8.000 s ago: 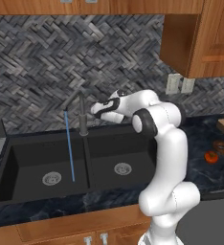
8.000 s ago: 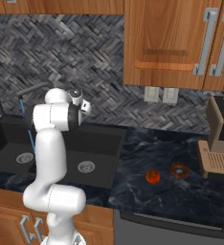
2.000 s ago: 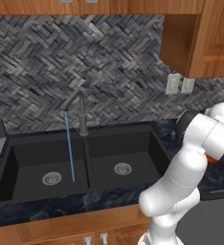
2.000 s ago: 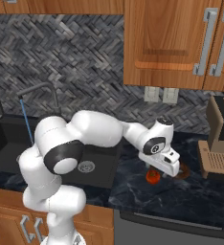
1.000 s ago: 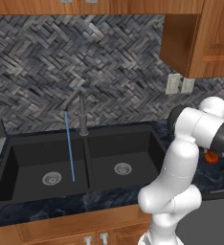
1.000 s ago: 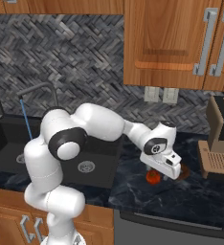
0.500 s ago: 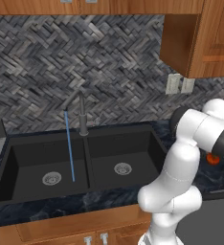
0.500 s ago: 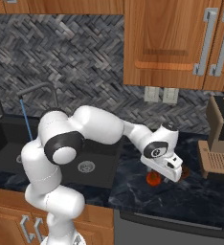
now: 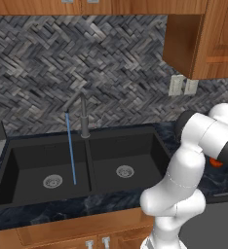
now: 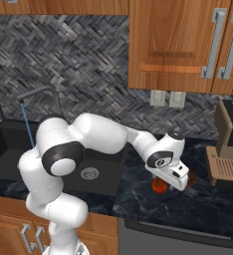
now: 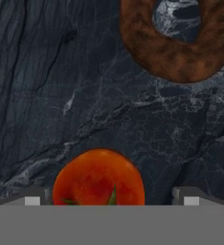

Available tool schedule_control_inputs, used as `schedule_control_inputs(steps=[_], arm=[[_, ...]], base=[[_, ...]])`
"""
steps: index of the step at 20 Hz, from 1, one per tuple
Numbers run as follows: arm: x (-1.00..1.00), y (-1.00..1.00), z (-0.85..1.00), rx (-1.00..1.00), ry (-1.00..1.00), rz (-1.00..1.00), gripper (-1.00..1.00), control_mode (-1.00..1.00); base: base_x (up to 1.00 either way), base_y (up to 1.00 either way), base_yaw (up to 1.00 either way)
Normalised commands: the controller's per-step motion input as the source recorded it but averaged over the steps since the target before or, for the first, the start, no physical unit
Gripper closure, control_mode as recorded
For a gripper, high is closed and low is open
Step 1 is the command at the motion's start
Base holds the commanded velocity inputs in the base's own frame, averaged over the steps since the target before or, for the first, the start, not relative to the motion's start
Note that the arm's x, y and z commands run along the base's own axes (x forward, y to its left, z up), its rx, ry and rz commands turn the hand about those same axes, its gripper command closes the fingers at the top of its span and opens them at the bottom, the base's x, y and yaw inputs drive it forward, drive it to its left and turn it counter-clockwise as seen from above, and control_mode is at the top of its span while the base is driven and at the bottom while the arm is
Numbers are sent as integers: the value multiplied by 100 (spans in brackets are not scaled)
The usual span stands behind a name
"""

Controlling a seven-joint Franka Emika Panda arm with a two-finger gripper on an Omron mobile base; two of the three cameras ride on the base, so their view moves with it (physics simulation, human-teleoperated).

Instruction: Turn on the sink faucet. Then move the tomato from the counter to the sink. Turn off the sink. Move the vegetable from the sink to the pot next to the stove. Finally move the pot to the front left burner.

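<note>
Item, nearest us: the tool (image 11: 109, 201), its two tips spread wide to either side of the tomato (image 11: 98, 178), which sits between them on the dark marble worktop (image 11: 47, 95); we see no grip on it yet. Just beyond the tomato in the hand view lies a brown ring-shaped thing (image 11: 178, 45), apart from it, which we cannot name for certain. From the right base view, we note the white arm reaching across from the sink side, its hand low over the tomato (image 10: 160, 185) on the worktop to the right of the basin. Further off: the double sink (image 9: 52, 165), black, with the faucet (image 9: 83, 116) at its back edge and a thin blue stream of water (image 9: 70, 148) falling into the left basin. Progress, as we judge it: the water runs, so the first step is done; the tomato's pickup is in hand. Left to do: carry it to the sink, shut off the water, move it to the pot, and set the pot on the front left burner.
</note>
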Motion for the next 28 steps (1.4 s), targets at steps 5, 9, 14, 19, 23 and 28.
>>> schedule_control_inputs(steps=[5, 9, 14, 19, 23, 28], arm=[[-1, 10, 0, 0, -4, 0, -100, -100], [-2, 11, 0, 0, -1, -2, -100, -100], [0, 4, 0, 0, 0, -3, -100, -100], [0, 0, 0, 0, 0, -2, -100, -100], [0, 0, 0, 0, 0, 0, -100, -100], [0, 0, 0, 0, 0, 0, -100, -100]], base=[[0, 0, 0], [0, 0, 0], [0, 0, 0], [0, 0, 0], [0, 0, 0], [0, 0, 0]])
